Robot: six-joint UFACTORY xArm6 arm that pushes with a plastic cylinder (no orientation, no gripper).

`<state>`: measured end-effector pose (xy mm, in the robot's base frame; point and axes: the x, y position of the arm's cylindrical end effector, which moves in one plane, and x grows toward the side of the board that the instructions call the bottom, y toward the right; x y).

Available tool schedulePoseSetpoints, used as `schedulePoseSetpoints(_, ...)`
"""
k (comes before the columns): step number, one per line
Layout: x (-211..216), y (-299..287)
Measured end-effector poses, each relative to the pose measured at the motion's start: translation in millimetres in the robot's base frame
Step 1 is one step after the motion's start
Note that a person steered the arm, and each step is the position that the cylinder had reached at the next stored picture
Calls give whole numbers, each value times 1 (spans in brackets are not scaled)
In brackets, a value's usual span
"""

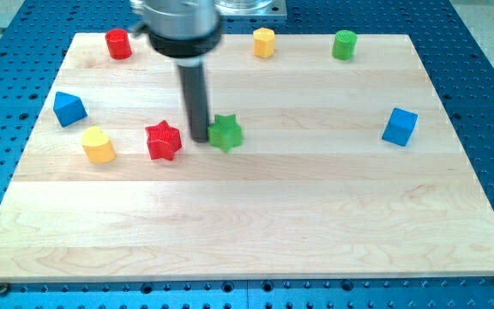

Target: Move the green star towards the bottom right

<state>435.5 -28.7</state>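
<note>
The green star (225, 132) lay on the wooden board (256, 223), a little toward the view's left of the board's middle and in its upper half, and it sat directly against my tip (199, 137), on the tip's right as the view has it. The arm carried no jaws at all, so there was nothing to be apart, together or clamped; it ended only in the straight dark rod (195, 99), which stood upright and came down from the grey mount (178, 26) at the view's top, with its lower end on the board and touching, or all but touching, the star's left points. On the tip's other side, just to the view's left of it, sat the red star (164, 141), close but with a sliver of bare wood showing between it and the rod. Farther to the left of the tip and slightly lower lay the yellow heart-shaped block (99, 145), and above that, near the board's left edge, the blue block (69, 108), whose shape looked wedge-like. Up and to the left of the tip, by the board's top edge, stood the red cylinder (119, 44). Up and to the right of the tip were the yellow block (264, 42) and, farther right, the green cylinder (344, 45). Well apart to the tip's right sat the blue cube (400, 127).
</note>
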Motion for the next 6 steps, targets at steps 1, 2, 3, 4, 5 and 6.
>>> schedulePoseSetpoints(1, 11, 81)
schedulePoseSetpoints(2, 9, 79)
schedulePoseSetpoints(3, 7, 77)
schedulePoseSetpoints(4, 7, 77)
schedulePoseSetpoints(5, -3, 83)
schedulePoseSetpoints(6, 4, 151)
